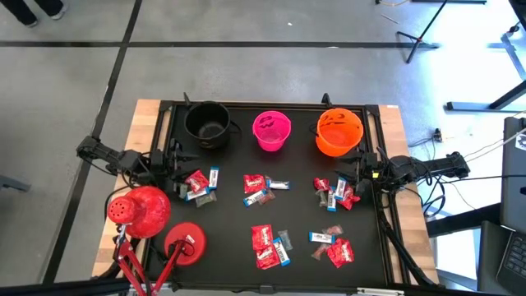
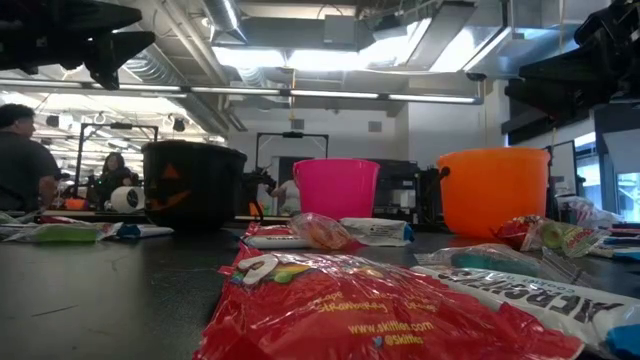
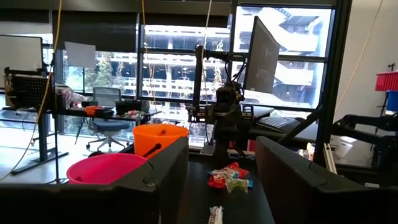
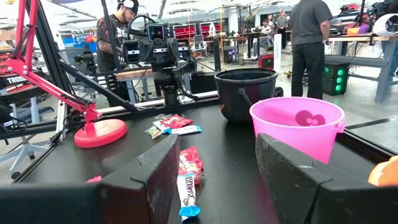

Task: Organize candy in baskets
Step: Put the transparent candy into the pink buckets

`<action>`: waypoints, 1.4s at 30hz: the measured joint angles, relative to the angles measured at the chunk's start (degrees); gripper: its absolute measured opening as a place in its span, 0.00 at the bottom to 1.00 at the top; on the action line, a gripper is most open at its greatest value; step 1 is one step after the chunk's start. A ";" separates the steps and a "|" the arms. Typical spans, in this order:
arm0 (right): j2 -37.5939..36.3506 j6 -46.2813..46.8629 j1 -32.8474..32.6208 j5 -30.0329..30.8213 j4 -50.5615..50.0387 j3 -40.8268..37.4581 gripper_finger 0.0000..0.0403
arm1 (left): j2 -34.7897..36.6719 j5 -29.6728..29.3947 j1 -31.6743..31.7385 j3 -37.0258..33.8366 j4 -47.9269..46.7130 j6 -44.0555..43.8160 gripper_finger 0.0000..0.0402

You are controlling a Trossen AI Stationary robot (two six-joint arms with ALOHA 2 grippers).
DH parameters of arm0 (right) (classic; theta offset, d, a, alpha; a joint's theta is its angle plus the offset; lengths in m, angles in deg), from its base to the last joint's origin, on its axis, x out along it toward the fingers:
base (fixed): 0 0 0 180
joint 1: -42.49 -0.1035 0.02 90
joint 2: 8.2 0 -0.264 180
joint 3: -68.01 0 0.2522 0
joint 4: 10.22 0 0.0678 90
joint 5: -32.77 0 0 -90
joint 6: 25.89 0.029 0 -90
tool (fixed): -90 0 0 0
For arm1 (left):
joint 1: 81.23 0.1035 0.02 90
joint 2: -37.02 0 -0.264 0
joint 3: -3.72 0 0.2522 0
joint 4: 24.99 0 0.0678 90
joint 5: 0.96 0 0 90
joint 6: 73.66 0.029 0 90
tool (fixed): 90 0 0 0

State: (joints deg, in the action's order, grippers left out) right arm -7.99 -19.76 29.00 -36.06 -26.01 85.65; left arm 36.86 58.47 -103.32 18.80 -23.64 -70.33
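Three buckets stand in a row along the table's far edge: a black cauldron (image 1: 207, 123), a pink one (image 1: 272, 130) and an orange one (image 1: 339, 131). Wrapped candy lies on the black mat in several small heaps: left (image 1: 200, 184), centre (image 1: 261, 189), right (image 1: 335, 193), near centre (image 1: 269, 245) and near right (image 1: 333, 247). My left gripper (image 1: 179, 163) (image 3: 222, 162) hangs open by the left edge, just left of the left heap. My right gripper (image 1: 355, 174) (image 4: 217, 162) hangs open by the right edge, beside the right heap. Neither touches anything.
A red desk lamp with a dome-shaped shade and a round base stands at the table's near left corner. A raised dark frame (image 1: 271, 105) borders the mat. People (image 4: 310, 37) stand in the room beyond the table. Bare mat shows between the candy heaps.
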 joint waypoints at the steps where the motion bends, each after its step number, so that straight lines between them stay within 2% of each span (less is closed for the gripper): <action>1: 0.00 0.00 -0.01 0.00 0.02 0.02 0.53 | 0.00 0.00 0.00 0.00 -0.02 0.00 0.44; 25: 0.00 0.00 -0.01 0.00 -0.07 0.00 0.53 | 0.00 -0.57 0.00 0.00 2.34 0.59 0.44; 38: -0.01 0.00 -0.01 0.01 -0.09 0.01 0.53 | 0.01 -13.57 0.00 0.00 1.41 3.22 0.44; 42: 0.00 0.00 0.00 0.00 -0.09 0.02 0.53 | 0.01 -15.40 0.00 -0.02 -0.07 0.18 0.44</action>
State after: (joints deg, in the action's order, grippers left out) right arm -7.99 -19.76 29.00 -36.06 -26.09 85.67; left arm 36.86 43.07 -103.32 18.78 -23.71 -70.15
